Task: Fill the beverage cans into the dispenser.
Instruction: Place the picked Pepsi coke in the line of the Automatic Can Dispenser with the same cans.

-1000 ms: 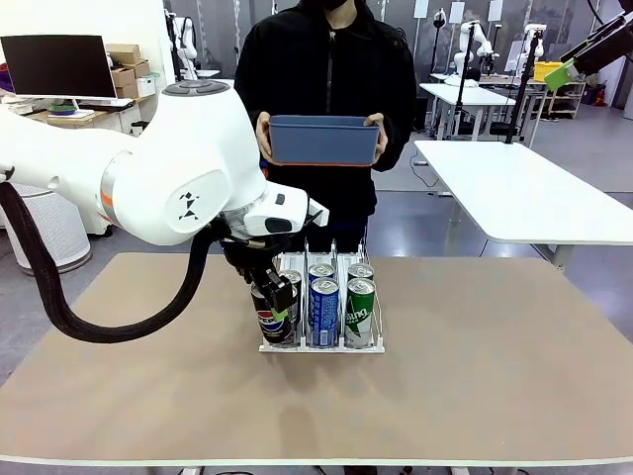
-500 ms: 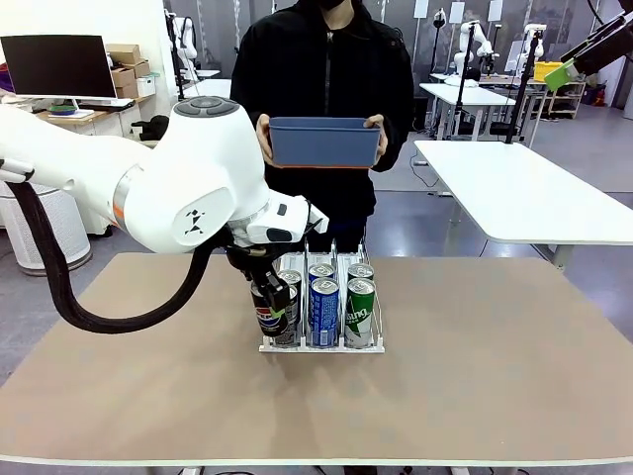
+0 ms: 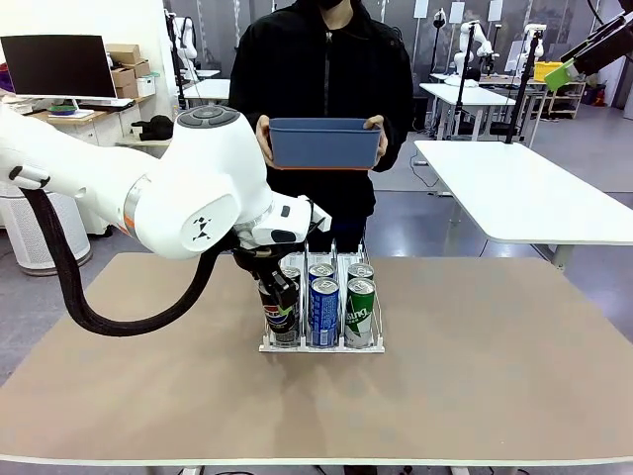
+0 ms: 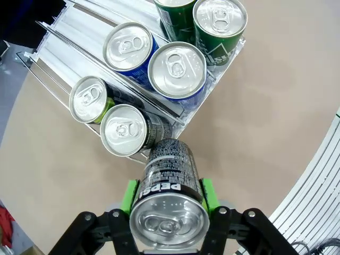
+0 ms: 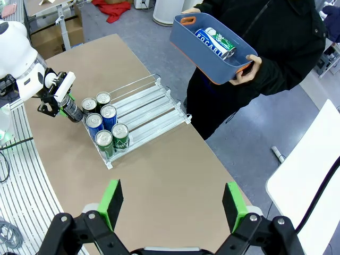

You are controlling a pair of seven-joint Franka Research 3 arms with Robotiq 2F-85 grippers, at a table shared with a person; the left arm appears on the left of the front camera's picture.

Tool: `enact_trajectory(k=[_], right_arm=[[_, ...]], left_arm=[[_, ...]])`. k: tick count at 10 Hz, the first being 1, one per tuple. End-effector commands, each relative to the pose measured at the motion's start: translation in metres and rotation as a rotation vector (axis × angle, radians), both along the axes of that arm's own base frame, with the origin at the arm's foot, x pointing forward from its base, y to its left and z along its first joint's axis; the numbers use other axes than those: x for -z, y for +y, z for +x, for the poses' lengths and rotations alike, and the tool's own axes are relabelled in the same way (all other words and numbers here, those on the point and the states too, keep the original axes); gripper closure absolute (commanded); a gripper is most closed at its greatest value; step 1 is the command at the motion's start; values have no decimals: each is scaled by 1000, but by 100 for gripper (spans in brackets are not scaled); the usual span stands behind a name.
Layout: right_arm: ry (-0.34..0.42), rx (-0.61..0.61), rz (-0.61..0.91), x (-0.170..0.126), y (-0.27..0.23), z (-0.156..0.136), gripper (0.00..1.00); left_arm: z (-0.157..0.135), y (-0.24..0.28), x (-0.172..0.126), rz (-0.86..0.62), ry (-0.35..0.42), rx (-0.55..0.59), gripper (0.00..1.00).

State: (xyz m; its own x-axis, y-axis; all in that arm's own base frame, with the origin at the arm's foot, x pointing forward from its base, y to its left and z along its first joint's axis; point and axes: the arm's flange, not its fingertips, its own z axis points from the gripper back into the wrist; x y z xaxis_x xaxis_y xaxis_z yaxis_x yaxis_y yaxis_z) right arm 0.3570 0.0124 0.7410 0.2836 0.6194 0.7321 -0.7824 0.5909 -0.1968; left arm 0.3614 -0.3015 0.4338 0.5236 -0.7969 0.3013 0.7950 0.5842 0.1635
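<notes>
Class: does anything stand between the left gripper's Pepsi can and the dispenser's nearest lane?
Yes. A front can and a second can behind it fill that lane's front end, right by the Pepsi can in the left gripper. The dispenser lane behind them is free.

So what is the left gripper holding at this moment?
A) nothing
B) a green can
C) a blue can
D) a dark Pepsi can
D: the left gripper is shut on a dark Pepsi can, its logo showing, held tilted close to the rack.
</notes>
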Motion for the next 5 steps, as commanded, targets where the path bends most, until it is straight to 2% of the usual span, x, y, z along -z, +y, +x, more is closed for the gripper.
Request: enact_trajectory(k=[1, 5], right_arm=[[1, 1, 1, 0, 0, 0, 0], [1, 1, 1, 0, 0, 0, 0]], left_arm=[[20, 0, -3, -17, -72, -26, 42], [42, -1, 0, -19, -83, -54, 42]])
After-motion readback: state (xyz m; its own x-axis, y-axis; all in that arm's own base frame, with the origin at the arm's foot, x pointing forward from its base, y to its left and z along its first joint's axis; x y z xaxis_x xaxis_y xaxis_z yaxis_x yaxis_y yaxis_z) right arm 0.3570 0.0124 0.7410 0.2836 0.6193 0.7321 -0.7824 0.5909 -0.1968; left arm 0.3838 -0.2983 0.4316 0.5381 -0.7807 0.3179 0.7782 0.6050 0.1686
